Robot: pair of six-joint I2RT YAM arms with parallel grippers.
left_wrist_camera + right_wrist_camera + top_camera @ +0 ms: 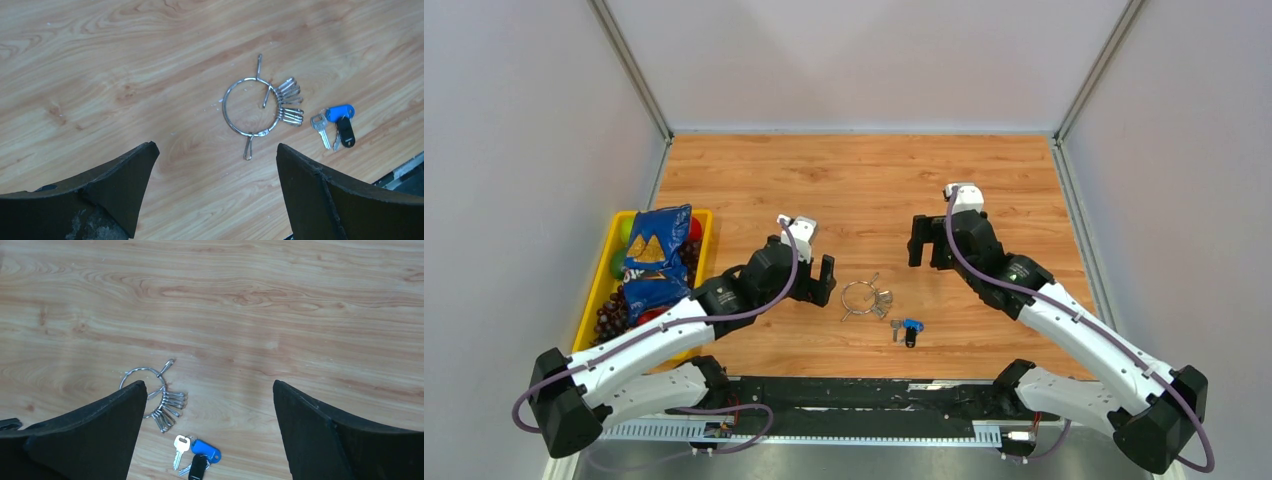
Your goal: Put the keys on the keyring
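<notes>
On the desk (844, 180), near its front edge: the keyring (251, 106), with the keys (336, 125) just beside it.
Our left end effector (215, 150) and right end effector (207, 382) gape empty; we judge the keys light, flat, slippery, so pinch the heads.

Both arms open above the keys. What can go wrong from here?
The blue-headed, black-headed and plain silver keys lie flat, bunched together; a grab may pinch several or skid off.
The thin round silver wire keyring lies flat on the wooden table; likely slides when pushed.
Those keys sit toward the near edge; a nudge might drop them.
</notes>
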